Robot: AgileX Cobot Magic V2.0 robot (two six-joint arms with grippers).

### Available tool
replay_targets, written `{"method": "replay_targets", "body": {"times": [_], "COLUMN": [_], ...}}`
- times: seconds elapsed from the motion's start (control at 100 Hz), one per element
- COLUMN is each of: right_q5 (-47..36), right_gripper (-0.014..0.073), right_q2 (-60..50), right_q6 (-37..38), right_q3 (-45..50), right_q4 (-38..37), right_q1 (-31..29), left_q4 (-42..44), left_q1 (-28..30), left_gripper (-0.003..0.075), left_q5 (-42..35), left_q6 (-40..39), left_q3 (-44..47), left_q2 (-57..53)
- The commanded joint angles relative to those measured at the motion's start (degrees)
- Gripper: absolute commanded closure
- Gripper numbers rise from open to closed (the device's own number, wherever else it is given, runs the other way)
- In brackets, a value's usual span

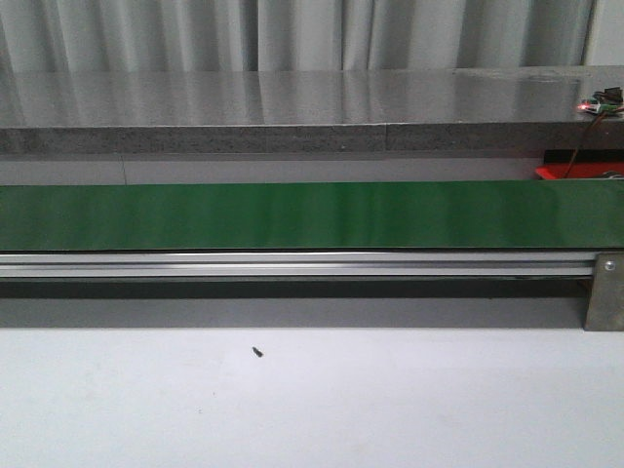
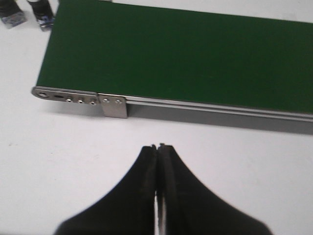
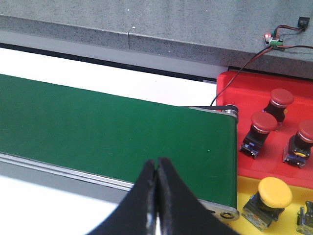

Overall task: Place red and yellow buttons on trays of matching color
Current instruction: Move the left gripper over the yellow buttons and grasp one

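Three red buttons point(image 3: 263, 123) stand on the red tray point(image 3: 234, 88), which lies just past the end of the green conveyor belt point(image 3: 98, 127). A yellow button point(image 3: 274, 193) stands on the yellow tray point(image 3: 254, 227) beside it. My right gripper point(image 3: 157, 163) is shut and empty, over the belt's near edge. My left gripper point(image 2: 160, 147) is shut and empty above the white table, short of the belt's other end point(image 2: 63, 95). In the front view the belt point(image 1: 312, 214) carries nothing and only a corner of the red tray point(image 1: 575, 171) shows.
A grey stone ledge point(image 1: 292, 112) runs behind the belt. A small circuit board with wires point(image 3: 274, 40) lies on it near the red tray. Two dark objects point(image 2: 41, 14) stand off the belt's left end. A tiny dark speck point(image 1: 257, 351) lies on the white table.
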Motion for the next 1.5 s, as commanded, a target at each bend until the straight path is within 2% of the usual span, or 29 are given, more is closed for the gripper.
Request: {"method": "replay_targets", "body": {"times": [0.0, 0.22, 0.43, 0.5, 0.59, 0.76, 0.83, 1.09, 1.26, 1.49], "right_q5": [-3.2, -3.3, -3.3, -3.3, -3.3, -3.3, -3.3, -3.2, -3.2, -3.2], "right_gripper": [0.0651, 0.0651, 0.0651, 0.0651, 0.0651, 0.0651, 0.0651, 0.0651, 0.0651, 0.0651], "right_q2": [-0.4, -0.4, -0.4, -0.4, -0.4, -0.4, -0.4, -0.4, -0.4, -0.4], "right_q6": [-0.5, -0.5, -0.5, -0.5, -0.5, -0.5, -0.5, -0.5, -0.5, -0.5], "right_q3": [-1.3, -1.3, -1.3, -1.3, -1.3, -1.3, -1.3, -1.3, -1.3, -1.3], "right_q4": [1.2, 1.2, 1.2, 1.2, 1.2, 1.2, 1.2, 1.2, 1.2, 1.2], "right_q1": [0.0, 0.0, 0.0, 0.0, 0.0, 0.0, 0.0, 0.0, 0.0, 0.0], "left_q4": [-0.6, -1.5, -2.7, -2.8, -2.8, -2.8, -2.8, -1.9, 2.1, 2.5], "left_q1": [2.9, 9.5, 13.1, 13.6, 13.7, 13.7, 13.7, 13.7, 14.1, 16.4], "left_gripper": [0.074, 0.074, 0.0736, 0.0701, 0.0568, 0.0148, 0.0072, 0.0132, 0.0133, 0.0133], "left_q5": [-2.6, -4.3, -4.5, -3.8, -3.2, -3.0, -2.8, -1.9, -0.6, -0.4], "left_q6": [-0.8, -0.8, -0.8, -0.8, -0.8, -0.8, -1.6, -11.6, -19.0, -26.1], "left_q3": [-4.6, -13.1, -21.9, -24.8, -28.7, -35.3, -37.9, -46.9, -52.4, -58.7], "left_q2": [3.6, 15.2, 25.9, 29.4, 33.8, 40.8, 43.5, 53.5, 59.8, 66.3]}}
